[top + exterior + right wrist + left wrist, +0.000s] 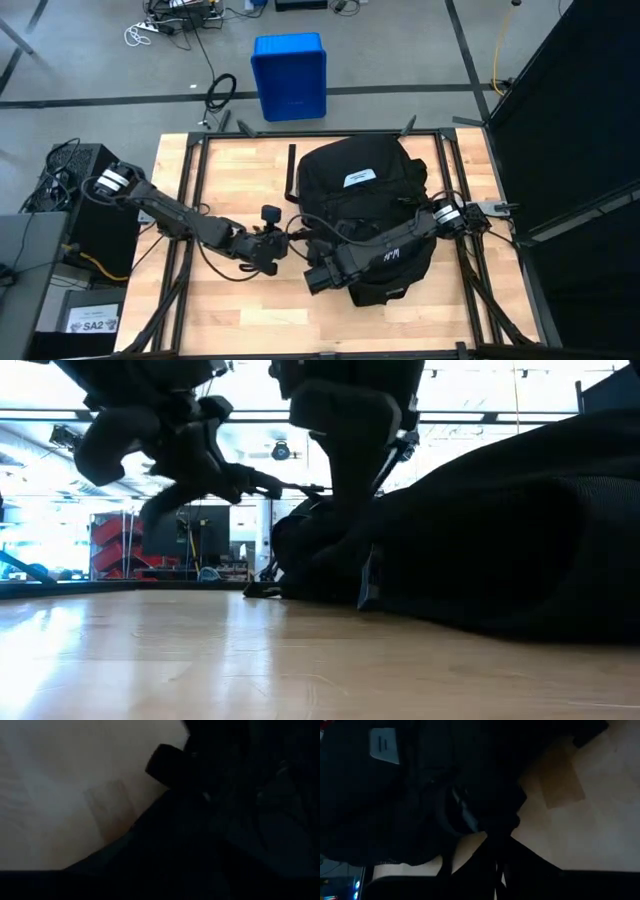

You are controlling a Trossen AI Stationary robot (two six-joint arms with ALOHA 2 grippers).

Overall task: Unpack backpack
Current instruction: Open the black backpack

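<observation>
- From above, the large black fabric backpack [365,215] with its white rectangular label lies flat on the pale wooden table [220,170]. My left hand [285,243] sits just beside the backpack's left edge, fingers shut; I cannot tell whether they pinch a strap. My right hand [318,279] rests at the backpack's lower left corner; I cannot tell how wide it stands.
- A blue plastic bin [290,75] stands on the floor beyond the backpack, well apart.
- At table height, the backpack [500,530] spreads low across the table [200,660].
- My left wrist view shows the backpack [395,780] and its label close ahead.
- My right wrist view shows dark backpack [240,820] fabric against bare table [60,795].
</observation>
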